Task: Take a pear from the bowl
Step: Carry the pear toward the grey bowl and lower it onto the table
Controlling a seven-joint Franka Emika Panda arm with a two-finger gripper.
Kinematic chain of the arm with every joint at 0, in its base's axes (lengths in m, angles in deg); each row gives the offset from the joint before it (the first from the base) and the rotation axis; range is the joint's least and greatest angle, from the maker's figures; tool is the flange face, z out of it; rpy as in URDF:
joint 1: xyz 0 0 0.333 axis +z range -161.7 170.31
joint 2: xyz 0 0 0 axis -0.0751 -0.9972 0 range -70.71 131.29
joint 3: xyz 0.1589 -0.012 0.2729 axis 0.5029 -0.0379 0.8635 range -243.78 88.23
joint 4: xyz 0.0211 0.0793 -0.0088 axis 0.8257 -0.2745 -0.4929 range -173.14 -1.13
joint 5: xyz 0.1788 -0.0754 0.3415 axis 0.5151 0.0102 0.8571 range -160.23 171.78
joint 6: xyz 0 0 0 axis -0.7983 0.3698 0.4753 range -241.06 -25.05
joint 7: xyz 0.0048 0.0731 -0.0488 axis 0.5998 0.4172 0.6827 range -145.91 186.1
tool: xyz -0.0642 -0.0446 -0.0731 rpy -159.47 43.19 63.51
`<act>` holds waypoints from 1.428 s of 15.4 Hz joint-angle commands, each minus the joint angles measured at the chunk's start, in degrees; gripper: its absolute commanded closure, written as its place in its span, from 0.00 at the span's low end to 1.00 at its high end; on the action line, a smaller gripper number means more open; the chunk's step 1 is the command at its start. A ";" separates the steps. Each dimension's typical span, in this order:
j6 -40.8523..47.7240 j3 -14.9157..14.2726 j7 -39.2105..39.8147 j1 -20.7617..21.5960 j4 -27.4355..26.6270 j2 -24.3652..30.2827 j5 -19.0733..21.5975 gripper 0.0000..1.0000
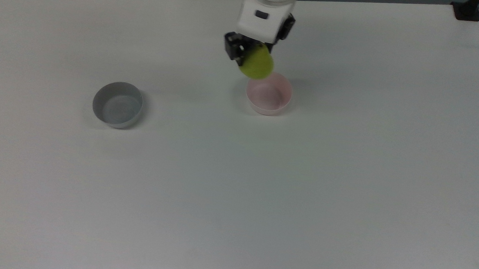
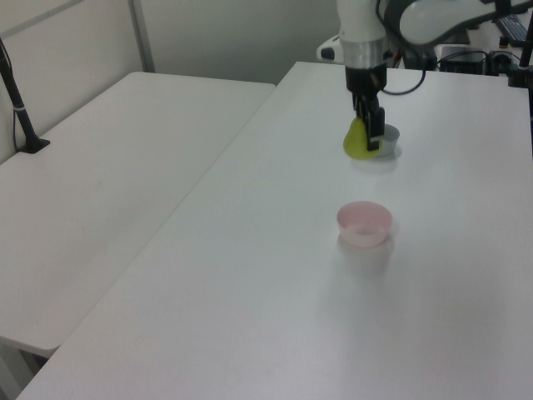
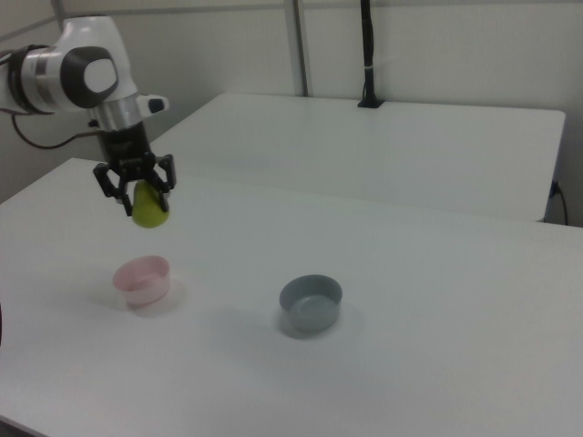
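The yellow-green pear (image 1: 256,63) (image 2: 358,140) (image 3: 148,207) hangs in the air, held by my gripper (image 1: 248,53) (image 2: 370,133) (image 3: 138,193), which is shut on it. Below it on the white table stands the pale pink bowl (image 1: 269,94) (image 2: 364,223) (image 3: 142,279), with nothing inside. In the right view the pear is well above the bowl and slightly to the right view's right of its centre. The pear's stem is hidden between the fingers.
A grey bowl (image 1: 117,104) (image 3: 311,304) stands apart on the table, toward the top view's left; in the left view it (image 2: 389,140) peeks out behind the pear. A second white table (image 2: 100,167) (image 3: 383,155) adjoins this one. A black post (image 3: 367,55) stands on it.
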 commanded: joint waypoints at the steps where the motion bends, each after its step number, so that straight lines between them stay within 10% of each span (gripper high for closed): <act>1: 1.54 6.74 3.48 -13.76 0.46 1.55 1.25 0.77; 5: 0.83 7.90 3.83 -21.79 0.46 1.02 0.90 0.75; 22: -11.74 6.67 1.20 -18.38 -1.12 -14.63 -2.88 0.62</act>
